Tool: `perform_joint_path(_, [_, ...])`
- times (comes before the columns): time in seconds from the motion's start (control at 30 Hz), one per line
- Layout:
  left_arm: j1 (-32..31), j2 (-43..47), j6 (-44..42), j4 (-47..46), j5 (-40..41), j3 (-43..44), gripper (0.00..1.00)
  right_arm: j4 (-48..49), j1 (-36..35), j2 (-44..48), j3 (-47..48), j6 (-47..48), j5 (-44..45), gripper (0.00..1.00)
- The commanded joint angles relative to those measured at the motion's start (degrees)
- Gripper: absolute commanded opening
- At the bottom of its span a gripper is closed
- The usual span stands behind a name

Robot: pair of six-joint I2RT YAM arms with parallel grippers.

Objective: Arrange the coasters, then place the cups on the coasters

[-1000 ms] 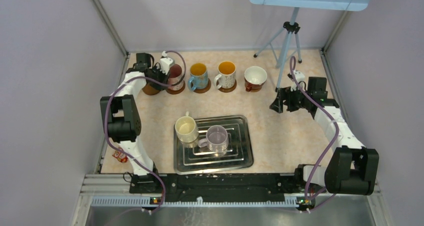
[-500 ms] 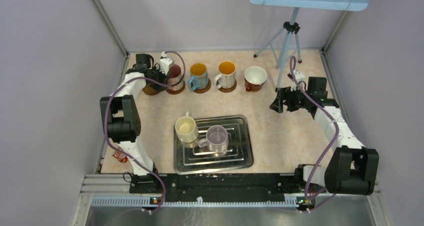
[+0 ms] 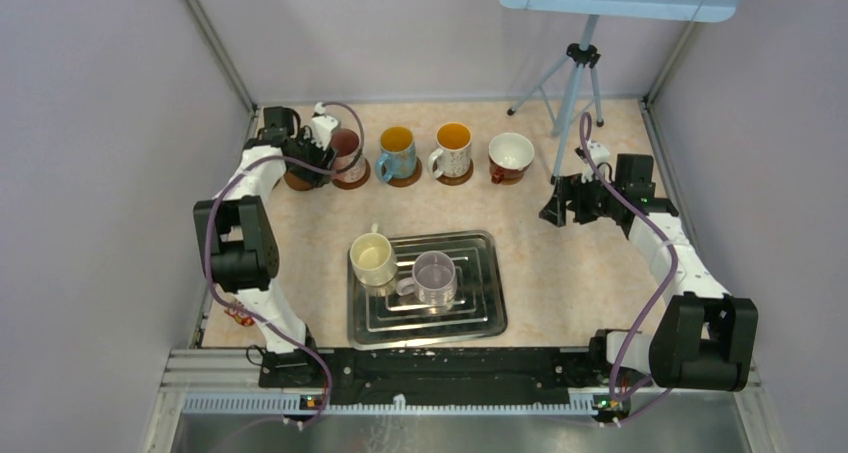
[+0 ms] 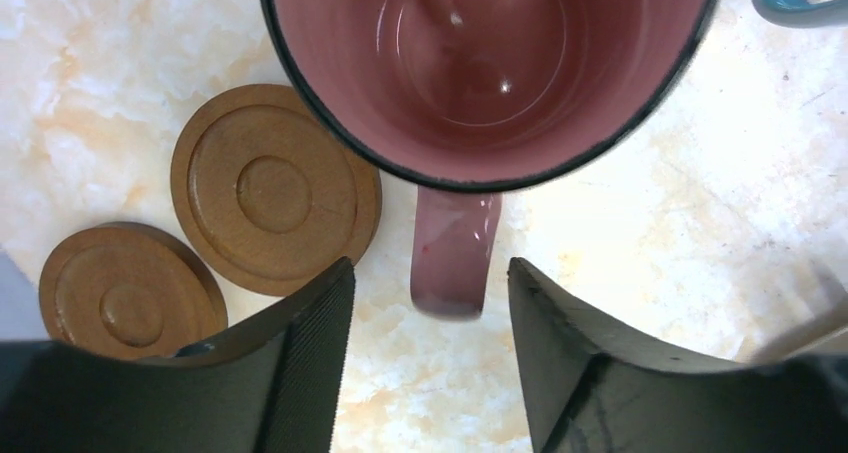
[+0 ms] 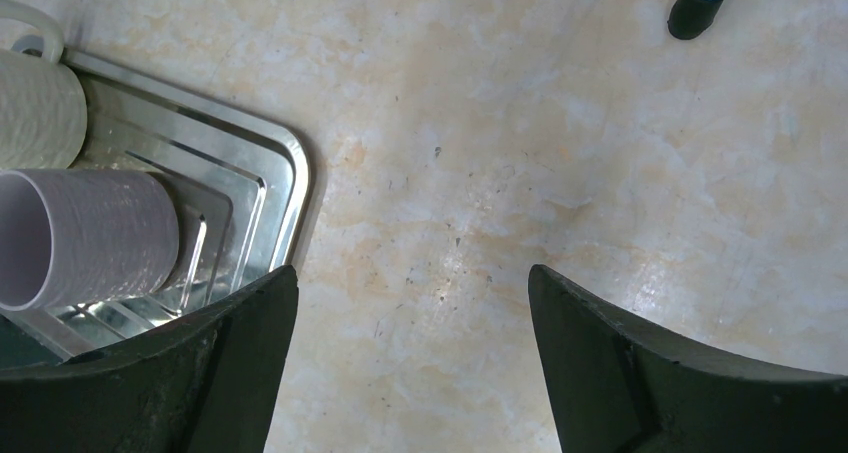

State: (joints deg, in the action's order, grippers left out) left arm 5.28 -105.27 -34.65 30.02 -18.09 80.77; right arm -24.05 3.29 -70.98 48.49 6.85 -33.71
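**Q:** What is the condition of the left jaws, and what lies around them?

**A:** The left gripper (image 4: 430,318) is at the far-left back corner of the bench (image 3: 560,273). Its jaws stand partly apart, one on each side of the handle (image 4: 455,258) of the pink mug (image 4: 480,63). There is a gap on both sides and nothing is gripped. Left of the handle lies a bare coaster (image 4: 275,188), brown and round with a recessed centre. A second bare coaster (image 4: 130,288) lies just beside it, farther left. The left finger (image 4: 300,373) covers part of each.

**Q:** Where does the pink mug stand?

**A:** It stands upright and dark-rimmed, first in the back row. The overhead view shows a brown edge under it. To its right are the blue-handled mug (image 3: 396,151) and the orange-lined mug (image 3: 453,148), each on a brown disc. The wide red mug (image 3: 511,153) comes last; what is under it cannot be told.

**Q:** What is at mid-bench?

**A:** The silver tray (image 3: 490,318) carries the cream mug (image 3: 372,258) at its left edge. The lilac mug (image 3: 434,276) stands just beside it.

**Q:** And on the right side?

**A:** The right gripper (image 5: 412,303) hangs over bare bench right of the tray, jaws wide apart and holding nothing. A tripod (image 3: 575,73) stands behind it.
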Motion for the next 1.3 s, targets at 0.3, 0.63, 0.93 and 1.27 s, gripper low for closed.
perform_joint_path(0.3, [0.3, 16.1, -2.5, 8.3, -8.4, 2.0, 0.75, 1.4, 0.5, 1.8, 1.0, -0.1, -1.3, 0.84])
perform_joint_path(0.63, [-18.4, 29.2, -4.4, 20.8, -16.8, -6.1, 0.77, 1.5, 0.5, 2.4, 0.4, 0.1, -1.0, 0.84])
perform_joint_path(0.93, [-41.4, 34.0, -2.3, 27.8, -9.3, -17.8, 0.73, 1.6, 0.5, 2.3, 0.3, 0.1, -0.6, 0.84])
perform_joint_path(1.27, [-47.7, 33.4, 2.5, 18.8, -2.3, -25.5, 0.7, 1.5, 0.5, 2.5, -0.1, 0.2, -0.1, 0.84])
